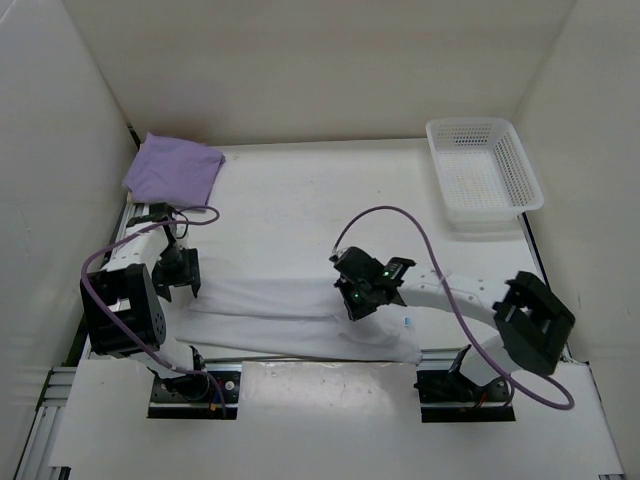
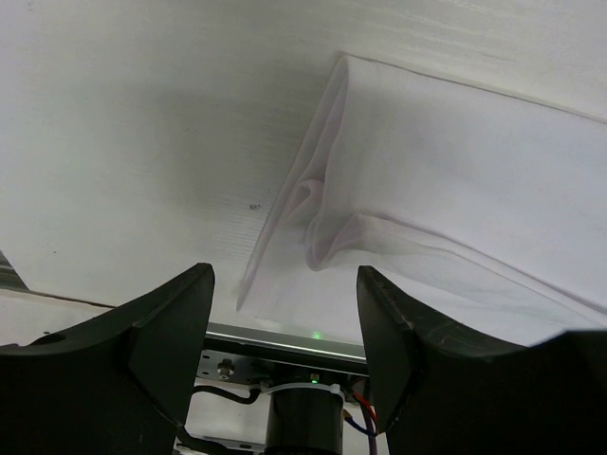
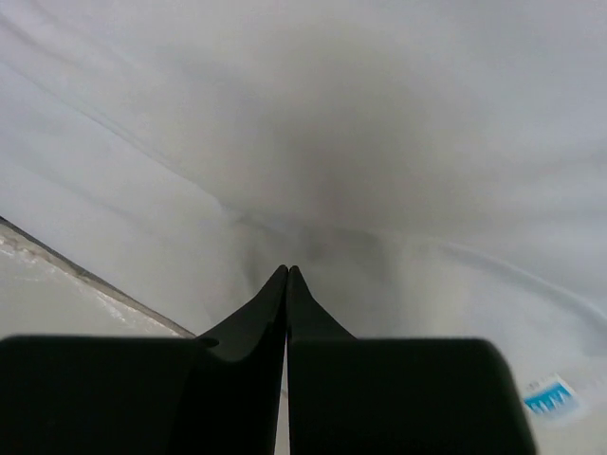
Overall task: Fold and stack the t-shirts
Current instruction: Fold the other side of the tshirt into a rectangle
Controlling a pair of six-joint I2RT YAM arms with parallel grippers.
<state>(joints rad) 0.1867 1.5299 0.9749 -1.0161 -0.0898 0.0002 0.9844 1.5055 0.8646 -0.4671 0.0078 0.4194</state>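
The white t-shirt [image 1: 290,318] lies partly folded in a long band along the table's near edge, its blue neck label [image 1: 408,322] at the right end. The lavender t-shirt [image 1: 172,168] lies folded at the back left. The tan t-shirt is out of view. My left gripper [image 1: 176,278] is open and empty just above the white shirt's left end [image 2: 427,171]; in the left wrist view the gripper [image 2: 285,277] frames the shirt's corner. My right gripper [image 1: 358,300] is shut with its tips [image 3: 287,270] down over the shirt's middle [image 3: 379,142], no cloth visible between them. The label [image 3: 550,396] shows at lower right.
A white perforated plastic basket [image 1: 487,122] stands at the back right, nothing showing inside it. White walls enclose the table [image 1: 300,200] on three sides. A metal rail [image 2: 285,339] runs along the near edge under the left gripper.
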